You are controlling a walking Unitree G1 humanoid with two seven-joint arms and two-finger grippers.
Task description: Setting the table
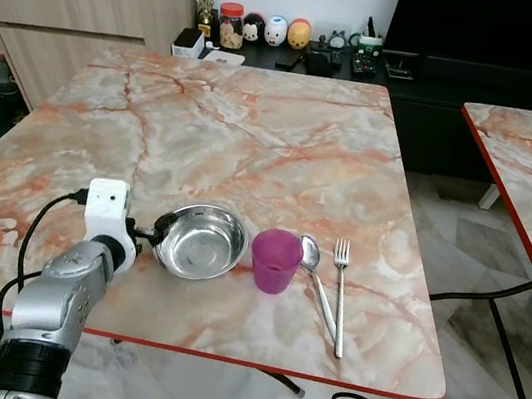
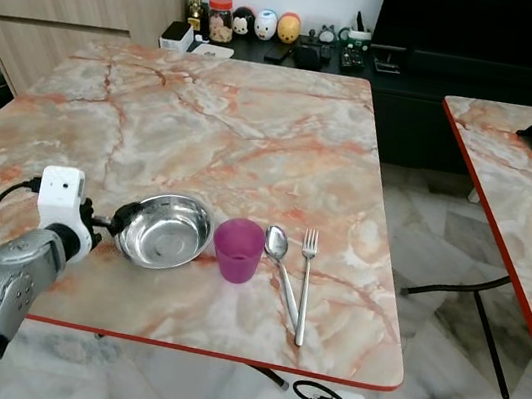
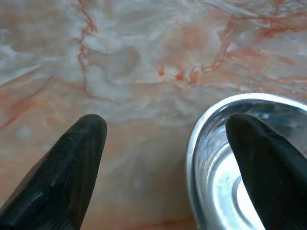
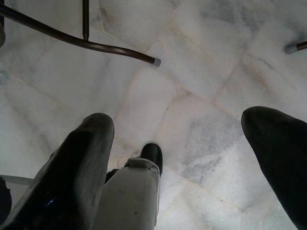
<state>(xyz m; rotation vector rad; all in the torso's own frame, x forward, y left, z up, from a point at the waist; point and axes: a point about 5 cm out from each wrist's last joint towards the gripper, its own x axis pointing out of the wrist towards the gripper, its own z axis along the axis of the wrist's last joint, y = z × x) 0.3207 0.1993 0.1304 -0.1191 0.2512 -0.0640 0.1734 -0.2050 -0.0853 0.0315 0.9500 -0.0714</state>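
On the marble surface (image 1: 257, 127), the left end effector (image 3: 165, 143) straddles the rim of the empty steel bowl (image 1: 201, 241) with fingers spread, unclenched, just beside the empty purple cup (image 1: 275, 260), spoon (image 1: 317, 282) and fork (image 1: 340, 292).

Table (image 1: 257, 127): peach-orange and white marble pattern, red edge. Bowl (image 1: 201, 241): shiny silver steel. Cup (image 1: 275, 260): translucent purple. Spoon (image 1: 318, 279) and fork (image 1: 340, 292): silver. Floor (image 4: 201, 72): pale grey-white marble tiles.
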